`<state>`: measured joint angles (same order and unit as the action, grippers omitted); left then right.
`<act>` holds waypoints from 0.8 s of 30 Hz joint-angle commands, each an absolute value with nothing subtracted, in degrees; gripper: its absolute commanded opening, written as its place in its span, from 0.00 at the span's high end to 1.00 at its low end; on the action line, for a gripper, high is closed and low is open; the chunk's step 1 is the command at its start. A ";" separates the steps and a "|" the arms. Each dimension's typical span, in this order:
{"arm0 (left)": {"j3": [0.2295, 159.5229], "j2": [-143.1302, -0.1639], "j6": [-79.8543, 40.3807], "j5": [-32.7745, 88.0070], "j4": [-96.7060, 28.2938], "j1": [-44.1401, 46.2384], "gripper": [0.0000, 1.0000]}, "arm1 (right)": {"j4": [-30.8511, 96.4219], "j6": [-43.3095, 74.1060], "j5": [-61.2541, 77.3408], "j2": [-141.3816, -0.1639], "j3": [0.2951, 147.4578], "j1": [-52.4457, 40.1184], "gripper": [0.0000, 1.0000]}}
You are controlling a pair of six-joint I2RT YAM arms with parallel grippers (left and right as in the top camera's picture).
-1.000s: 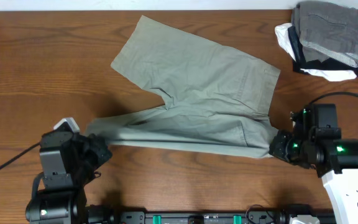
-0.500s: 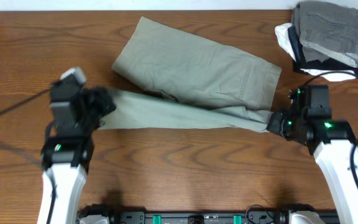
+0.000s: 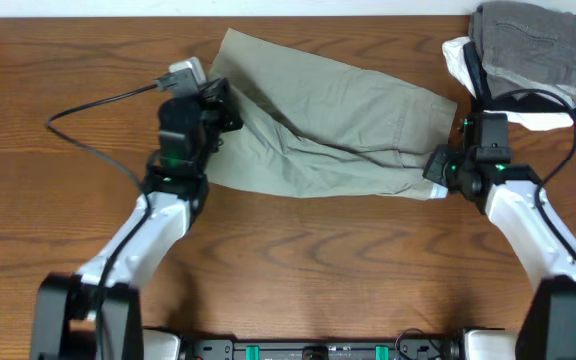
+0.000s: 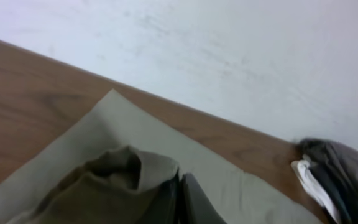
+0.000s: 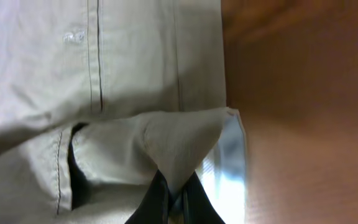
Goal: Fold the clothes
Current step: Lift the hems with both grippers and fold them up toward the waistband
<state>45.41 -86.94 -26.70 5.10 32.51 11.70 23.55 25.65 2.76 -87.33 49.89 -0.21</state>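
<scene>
The clothes, pale khaki-green shorts (image 3: 348, 115), lie across the middle of the table, with the near leg drawn up over the far leg. My left gripper (image 3: 223, 105) is shut on the hem end of that leg, lifted over the left end of the shorts. In the left wrist view the bunched cloth (image 4: 114, 180) sits against the closed left gripper (image 4: 180, 199). My right gripper (image 3: 436, 168) is shut on a waistband corner at the right end. The right wrist view shows the right gripper (image 5: 176, 200) pinching a peak of shorts fabric (image 5: 104, 62).
A stack of folded grey, white and black garments (image 3: 526, 55) sits at the back right corner, close behind the right arm, and also shows as a stack (image 4: 340, 177) in the left wrist view. A black cable (image 3: 93, 105) loops left of the left arm. A white wall (image 4: 229, 50) backs the table.
Both grippers have moved toward the back of the table, carrying the near leg up and over the far leg. The left arm travelled furthest, from the front left edge.
</scene>
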 commanded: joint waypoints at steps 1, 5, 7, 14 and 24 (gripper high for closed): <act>46.22 -89.73 -25.34 1.58 37.19 12.32 0.94 | 20.47 26.06 1.52 -90.11 50.63 0.32 0.99; 46.61 -90.28 -25.19 -1.52 41.21 12.29 0.94 | 15.07 26.00 1.26 -90.30 50.63 0.32 0.99; 47.81 -90.28 -24.03 -2.59 41.47 12.29 0.94 | 11.55 25.15 0.91 -90.17 50.63 0.34 0.99; 55.13 -90.37 -19.66 -3.99 36.36 12.29 0.94 | 2.70 25.21 -5.08 -90.13 50.63 0.38 0.99; 59.66 -90.61 -13.21 -6.98 33.06 12.29 0.94 | -5.98 23.66 -6.09 -90.13 50.63 0.38 0.99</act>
